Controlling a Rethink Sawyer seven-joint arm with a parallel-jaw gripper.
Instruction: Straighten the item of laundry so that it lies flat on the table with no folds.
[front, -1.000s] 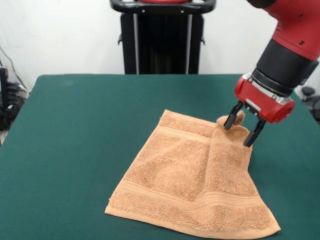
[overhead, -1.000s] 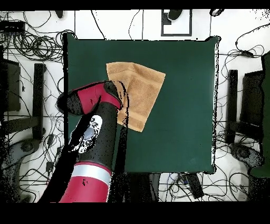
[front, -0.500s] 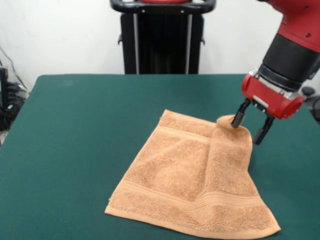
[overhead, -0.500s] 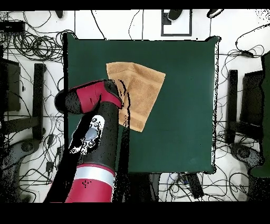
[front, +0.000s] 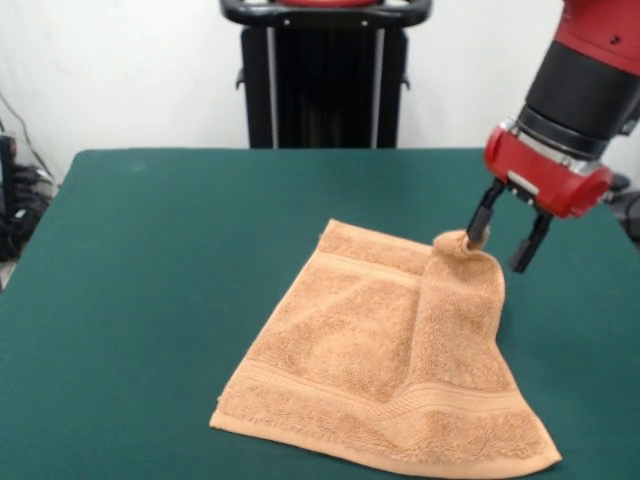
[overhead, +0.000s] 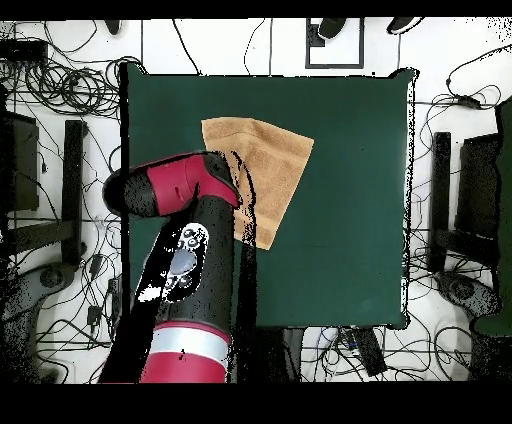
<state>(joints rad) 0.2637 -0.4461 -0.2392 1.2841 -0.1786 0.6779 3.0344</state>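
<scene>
Orange-tan towel (front: 395, 365) unchanged — one side folded over, gripper (front: 507, 240) risen, jaws apart, green table (front: 150, 280).

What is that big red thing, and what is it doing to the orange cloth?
The red and black thing is a robot arm. At its end is a gripper, a sort of hand with two black fingers. The fingers are spread open. One is above a bunched-up corner of the towel, but nothing is pinched or held.

The towel is small, fuzzy and orange-tan. It lies on a big table covered in dark green cloth. One side of the towel is folded over on top of the rest, so it is not flat yet.

There are two pictures of the same moment. One camera looks across the table at the arm. The other looks straight down from above; there the arm covers part of the towel, and you can see many cables on the floor around the table.
</scene>
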